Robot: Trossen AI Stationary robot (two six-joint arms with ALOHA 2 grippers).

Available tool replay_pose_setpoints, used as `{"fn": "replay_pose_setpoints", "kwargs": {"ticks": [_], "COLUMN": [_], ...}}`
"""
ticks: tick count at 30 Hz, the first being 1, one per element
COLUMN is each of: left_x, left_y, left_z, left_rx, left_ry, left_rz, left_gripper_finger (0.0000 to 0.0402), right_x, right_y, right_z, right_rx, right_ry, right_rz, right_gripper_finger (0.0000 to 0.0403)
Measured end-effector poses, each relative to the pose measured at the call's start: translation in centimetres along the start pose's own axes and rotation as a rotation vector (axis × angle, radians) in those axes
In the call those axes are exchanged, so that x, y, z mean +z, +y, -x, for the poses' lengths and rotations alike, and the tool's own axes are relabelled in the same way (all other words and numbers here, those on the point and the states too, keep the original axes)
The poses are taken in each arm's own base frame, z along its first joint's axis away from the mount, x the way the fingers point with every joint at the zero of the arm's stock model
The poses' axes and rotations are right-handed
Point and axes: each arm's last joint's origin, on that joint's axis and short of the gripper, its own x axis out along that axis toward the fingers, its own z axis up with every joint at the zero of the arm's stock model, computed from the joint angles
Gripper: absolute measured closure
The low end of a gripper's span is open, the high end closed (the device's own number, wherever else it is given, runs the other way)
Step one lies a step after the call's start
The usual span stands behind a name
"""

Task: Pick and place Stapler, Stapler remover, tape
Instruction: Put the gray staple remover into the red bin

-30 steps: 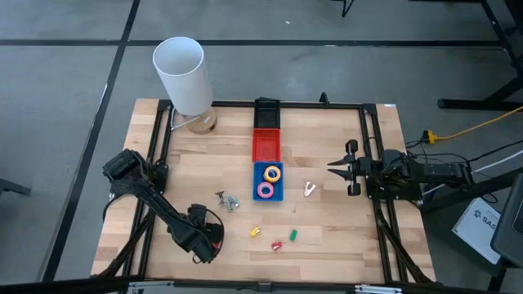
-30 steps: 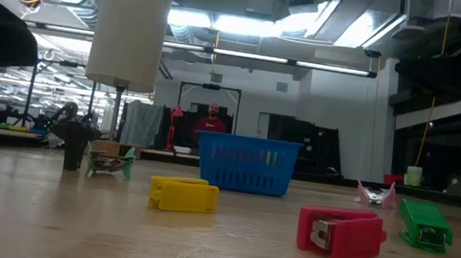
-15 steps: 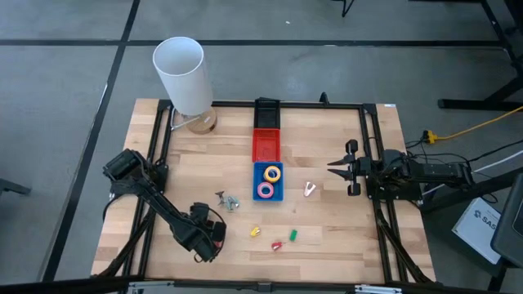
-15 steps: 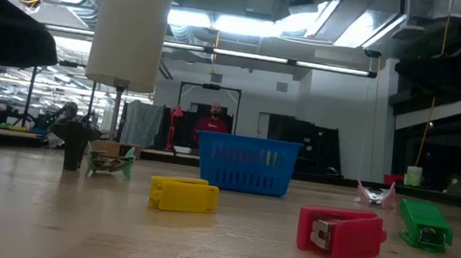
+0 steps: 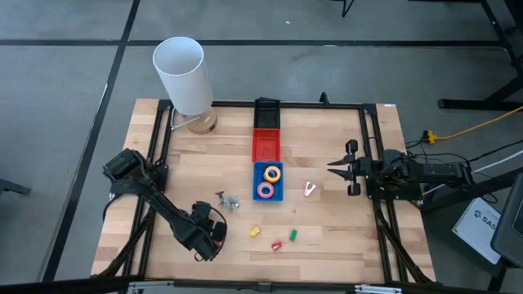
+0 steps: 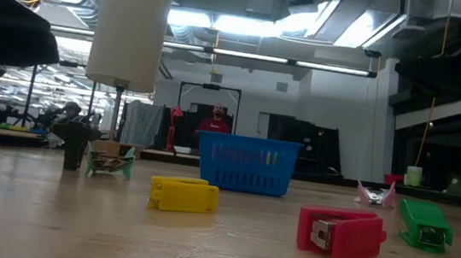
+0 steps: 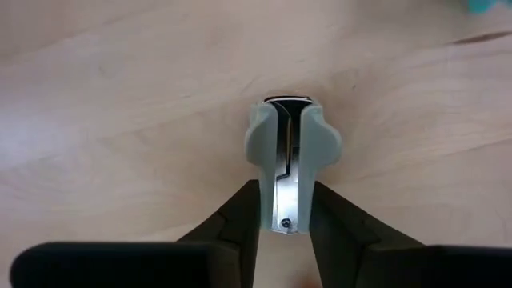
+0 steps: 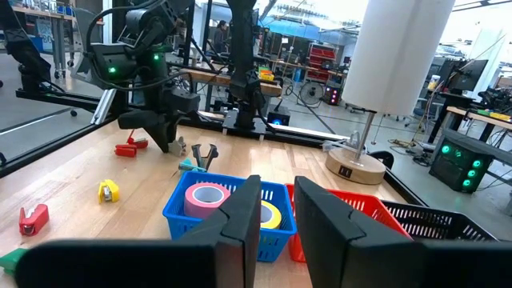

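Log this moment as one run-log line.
left gripper: closing on grey staple remover, front-left table | right gripper: idle, right side | blue basket: two tape rolls

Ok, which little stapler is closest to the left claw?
The red stapler beside the grey staple remover. It lies nearest the left claw; the yellow stapler, other red stapler and green stapler sit farther toward the right.

Partly legible text on the white box

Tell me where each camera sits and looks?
High: above, looking straight down; left arm, right arm show.
Low: at tabletop height, looking across; left arm shows.
Left wrist: facing the tabletop; left tool around grey staple remover.
Right wrist: looking across the table; right tool's fingers show.
High and right wrist share the blue basket.
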Motion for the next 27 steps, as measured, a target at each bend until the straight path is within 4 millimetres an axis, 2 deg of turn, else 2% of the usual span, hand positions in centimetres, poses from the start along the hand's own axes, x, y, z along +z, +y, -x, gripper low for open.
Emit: {"fn": "replay_pose_setpoints", "kwargs": {"ticks": [7, 12, 20, 27], "left_x": [1.0, 2.8, 8.0, 13.3], "left_y": [0.1, -0.1, -1.1, -2.2], "left_z": [1.7, 3.1, 5.4, 6.4], "left_rx": [-0.071, -0.129, -0.288, -0.43], "left_ry": [0.003, 0.011, -0.02, -0.076], "left_rz": [0.006, -0.025, -0.073, -0.126], "left_gripper_finger": [0.032, 0.0318, 0.0319, 0.0322], "right_x": [0.0, 0.0, 0.0, 0.0], "right_y": [0.0, 0.0, 0.0, 0.0], "right_z": [0.0, 0.0, 0.0, 0.0], "right_rx": [0.0, 0.0, 0.0, 0.0], "right_ry": [0.0, 0.001, 0.001, 0.0], "right_rz": [0.0, 0.0, 0.0, 0.0], "right_gripper_finger": [0.0322, 0.0322, 0.0322, 0.0322]}}
